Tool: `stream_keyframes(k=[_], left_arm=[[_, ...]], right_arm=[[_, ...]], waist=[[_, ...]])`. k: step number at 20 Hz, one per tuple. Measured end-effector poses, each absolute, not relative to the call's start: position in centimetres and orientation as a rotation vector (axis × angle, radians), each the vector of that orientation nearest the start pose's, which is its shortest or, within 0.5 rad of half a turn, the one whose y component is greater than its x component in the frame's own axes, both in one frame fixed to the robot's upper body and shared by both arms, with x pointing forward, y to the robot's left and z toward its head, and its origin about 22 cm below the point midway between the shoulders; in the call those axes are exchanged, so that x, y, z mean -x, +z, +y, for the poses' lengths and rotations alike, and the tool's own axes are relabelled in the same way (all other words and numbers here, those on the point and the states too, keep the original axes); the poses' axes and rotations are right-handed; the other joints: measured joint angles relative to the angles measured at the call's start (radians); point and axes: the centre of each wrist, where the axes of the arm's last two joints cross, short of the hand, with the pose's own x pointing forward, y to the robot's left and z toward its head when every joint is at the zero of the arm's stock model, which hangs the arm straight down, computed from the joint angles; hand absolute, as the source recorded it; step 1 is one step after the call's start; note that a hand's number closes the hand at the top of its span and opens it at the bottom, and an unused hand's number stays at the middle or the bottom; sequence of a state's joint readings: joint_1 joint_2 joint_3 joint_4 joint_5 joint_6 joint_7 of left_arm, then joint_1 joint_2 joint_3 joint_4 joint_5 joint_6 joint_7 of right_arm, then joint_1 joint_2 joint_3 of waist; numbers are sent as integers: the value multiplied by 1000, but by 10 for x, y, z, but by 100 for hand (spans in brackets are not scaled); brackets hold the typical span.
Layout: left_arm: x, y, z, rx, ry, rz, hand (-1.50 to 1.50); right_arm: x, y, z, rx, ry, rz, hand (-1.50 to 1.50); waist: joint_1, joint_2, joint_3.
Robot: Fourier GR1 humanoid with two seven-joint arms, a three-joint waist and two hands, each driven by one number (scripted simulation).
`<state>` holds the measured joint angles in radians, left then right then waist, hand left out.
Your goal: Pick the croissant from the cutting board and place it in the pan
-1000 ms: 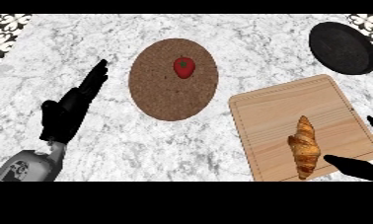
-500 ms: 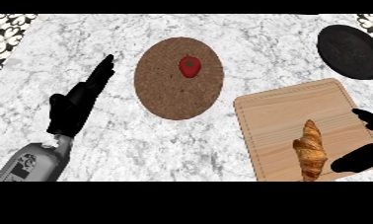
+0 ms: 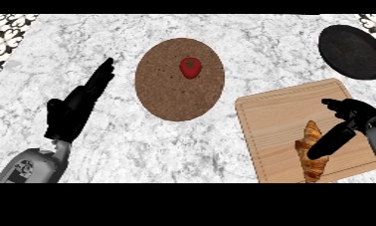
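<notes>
Croissant (image 3: 311, 156): on cutting board (image 3: 275, 120), unlifted.
Right robot hand (image 3: 352, 115): moved in over board, spread wide beside croissant; grasp likely next.
Left robot hand (image 3: 72, 111): open, resting.

Bare counter (image 3: 294, 65) runs between cutting board (image 3: 275, 125) and pan (image 3: 351, 53); the brown mat (image 3: 165, 95) lies well left

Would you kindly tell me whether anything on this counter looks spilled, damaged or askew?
Nothing is spilled or damaged. Only the rectangular wooden cutting board lies slightly skewed, with the golden croissant intact on it.
</notes>
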<state>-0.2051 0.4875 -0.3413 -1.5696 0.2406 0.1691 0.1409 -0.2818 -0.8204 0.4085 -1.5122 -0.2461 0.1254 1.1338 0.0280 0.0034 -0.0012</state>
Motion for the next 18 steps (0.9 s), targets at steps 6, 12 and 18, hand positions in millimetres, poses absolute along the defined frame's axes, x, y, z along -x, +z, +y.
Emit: stream_keyframes(k=[6, 12, 18], left_arm=[[-275, 54, 251, -86, -357, -1498, 0], [-277, 55, 249, -98, -354, -1503, 0], [-271, 53, 252, -89, -353, -1499, 0]], right_arm=[[-290, 86, -301, 538, 663, -350, -150], [-282, 80, -297, 538, 697, -322, -150], [-278, 59, -290, 552, 706, -294, -150]], waist=[[-15, -2, 0], [-24, -4, 0], [-23, -4, 0]])
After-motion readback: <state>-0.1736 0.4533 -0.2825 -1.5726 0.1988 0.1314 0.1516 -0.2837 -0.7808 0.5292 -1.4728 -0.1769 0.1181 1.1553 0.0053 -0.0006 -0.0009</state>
